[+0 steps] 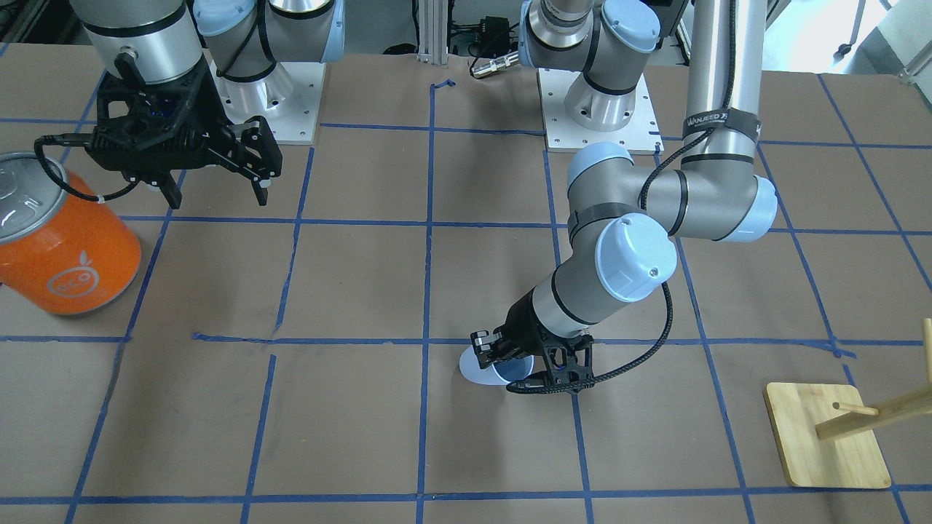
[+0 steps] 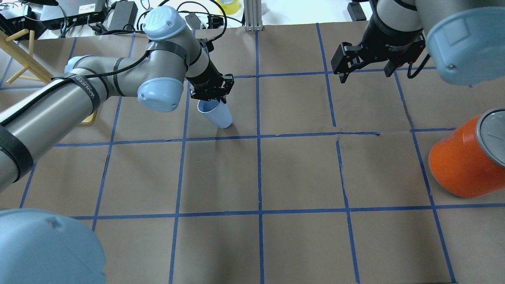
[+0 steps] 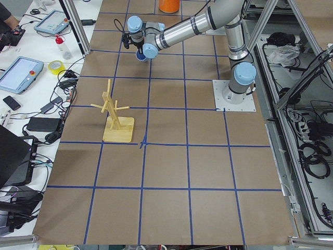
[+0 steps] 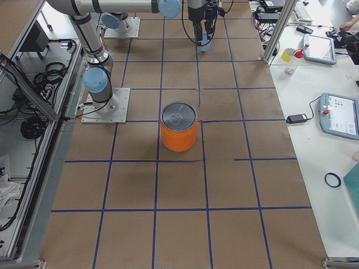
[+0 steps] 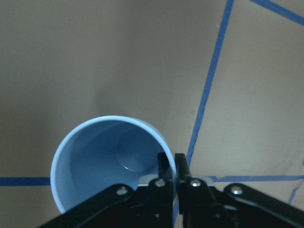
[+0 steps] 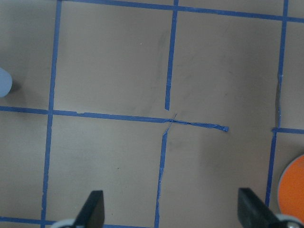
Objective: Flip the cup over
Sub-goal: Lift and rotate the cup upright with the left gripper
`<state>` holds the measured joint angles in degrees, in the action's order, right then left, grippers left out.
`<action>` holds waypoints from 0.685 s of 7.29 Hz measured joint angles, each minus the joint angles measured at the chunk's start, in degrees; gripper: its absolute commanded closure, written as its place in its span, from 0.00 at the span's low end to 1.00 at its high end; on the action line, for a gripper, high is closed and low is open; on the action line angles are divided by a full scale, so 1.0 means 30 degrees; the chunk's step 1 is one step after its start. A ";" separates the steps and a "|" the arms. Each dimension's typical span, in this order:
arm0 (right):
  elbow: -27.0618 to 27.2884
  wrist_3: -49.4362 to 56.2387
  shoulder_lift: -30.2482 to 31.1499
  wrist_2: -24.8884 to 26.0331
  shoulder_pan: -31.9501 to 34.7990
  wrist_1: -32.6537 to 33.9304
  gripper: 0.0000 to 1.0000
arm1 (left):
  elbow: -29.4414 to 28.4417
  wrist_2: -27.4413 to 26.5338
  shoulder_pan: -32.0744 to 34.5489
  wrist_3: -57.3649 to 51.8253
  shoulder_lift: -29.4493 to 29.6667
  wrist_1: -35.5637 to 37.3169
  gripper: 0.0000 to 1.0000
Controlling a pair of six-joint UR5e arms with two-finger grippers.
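Item 1: my left claw (image 2: 209, 98). The fingers (image 5: 165, 167) are pinched together on the rim wall of the cup (image 2: 216, 114), one inside the mouth and one outside, with only the plastic between them. The arm reaches out low over the table (image 2: 300, 173).

Item 2: the cup – small, pale lavender-blue, tapered, plain. It hangs tilted from the left claw, mouth up toward the wrist and closed base angled down toward the brown paper. I cannot tell whether the base touches the paper. In the overhead view it sits in the grid square just left of the central blue tape line, a little above a cross line of tape. The left wrist view looks straight into the bare interior.

Item 3: my right claw (image 2: 365, 73). The fingers are spread wide and hold nothing, and the claw hangs above the table on my right side, well apart from the cup. Its wrist view shows both fingertips (image 6: 93, 209) at the lower corners, with taped paper between them.

Item 4: orange can (image 2: 461, 161) – large, silver lid, standing on the table near the right claw.

Item 5: wooden peg rack (image 3: 117, 117) on a square base, standing on my left side, apart from the cup.
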<state>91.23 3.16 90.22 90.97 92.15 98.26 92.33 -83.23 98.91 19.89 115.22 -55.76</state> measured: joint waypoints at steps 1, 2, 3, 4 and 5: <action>0.0010 -0.0001 -0.0009 -0.0001 0.0000 0.0000 0.00 | -0.0461 -0.1787 0.0260 -0.0766 -0.0173 -0.0009 1.00; 0.0029 -0.0005 -0.0011 -0.0008 0.0004 0.0000 0.00 | -0.1112 -0.2868 0.0266 -0.1980 -0.0228 0.0005 1.00; 0.0054 -0.0018 -0.0012 -0.0013 0.0010 0.0000 0.00 | -0.1569 -0.3623 0.0027 -0.3324 -0.0178 0.0126 1.00; 0.0072 -0.0025 -0.0021 -0.0014 0.0013 0.0000 0.00 | -0.1673 -0.4054 -0.0563 -0.4518 -0.0039 0.0646 1.00; 0.0081 -0.0027 -0.0043 -0.0022 0.0014 0.0000 0.00 | -0.1575 -0.4203 -0.1324 -0.5257 0.0189 0.1379 1.00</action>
<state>91.47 3.08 90.09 90.90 92.19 98.26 87.60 -95.84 94.94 4.12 115.79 -51.62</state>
